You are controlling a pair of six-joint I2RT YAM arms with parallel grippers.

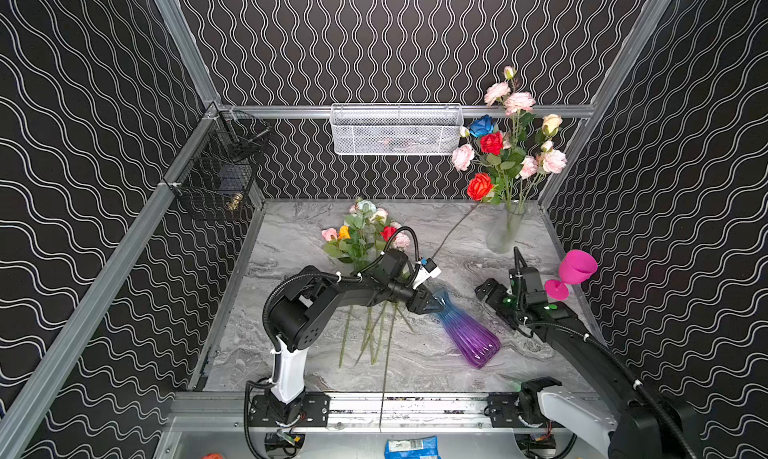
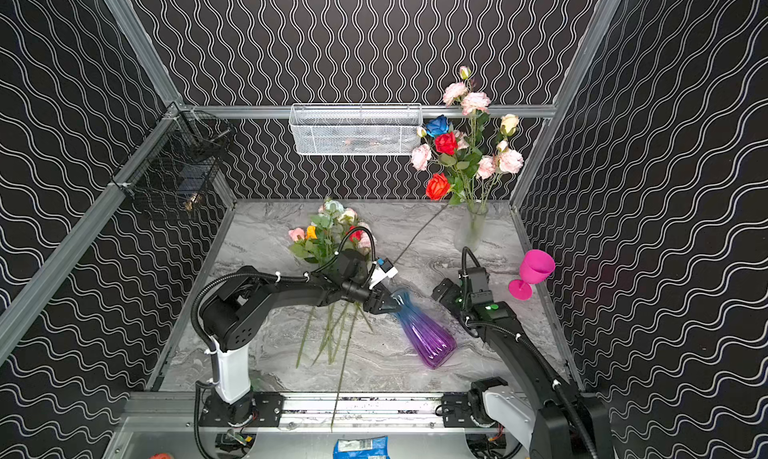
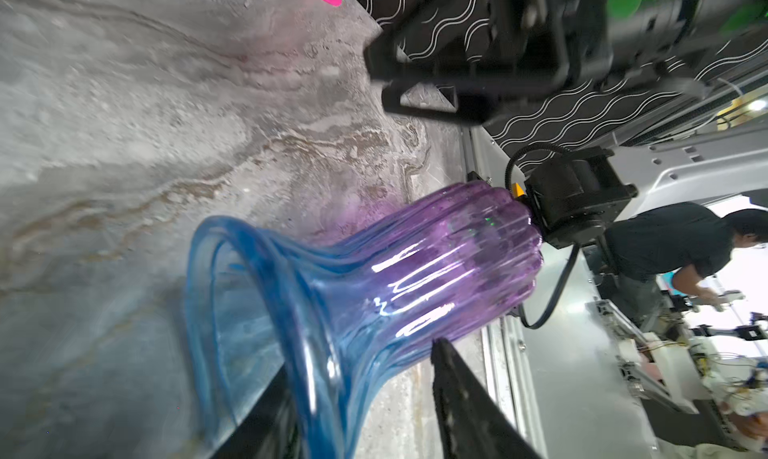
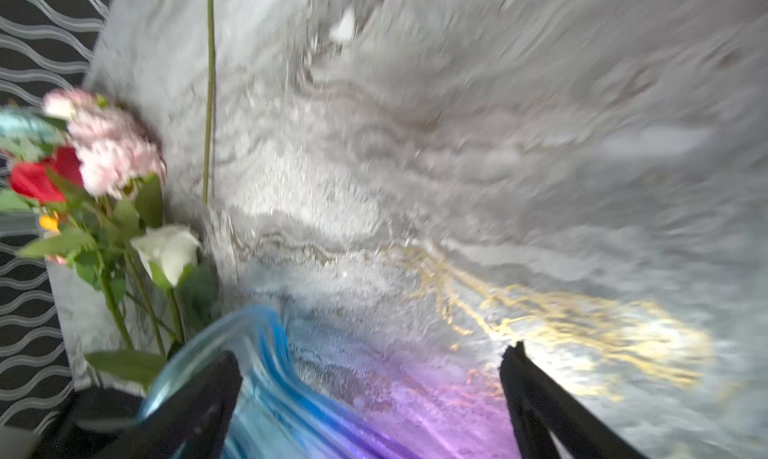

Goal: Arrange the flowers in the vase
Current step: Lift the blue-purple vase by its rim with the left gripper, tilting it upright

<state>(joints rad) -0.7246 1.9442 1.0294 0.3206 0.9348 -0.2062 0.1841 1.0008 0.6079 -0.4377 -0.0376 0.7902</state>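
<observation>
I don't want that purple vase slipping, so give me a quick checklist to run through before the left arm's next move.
1. Purple vase upright: not ok, is held tilted.
2. Left gripper astride its rim: ok, one jaw inside, one outside.
3. Grip firm: cannot tell.
4. Right gripper open: ok.
5. Loose flowers put away: not ok, they lie on the table.

Loose flowers [image 1: 365, 236] in pink, orange, red and white are laid flat mid-bench [image 1: 419, 369], stems pointed frontward. Further blooms [image 1: 509, 145] are stood upright in a clear vase [image 1: 505, 232], back right. A blue-to-purple vase [image 1: 467, 332] is tilted just beside the loose stems.
</observation>
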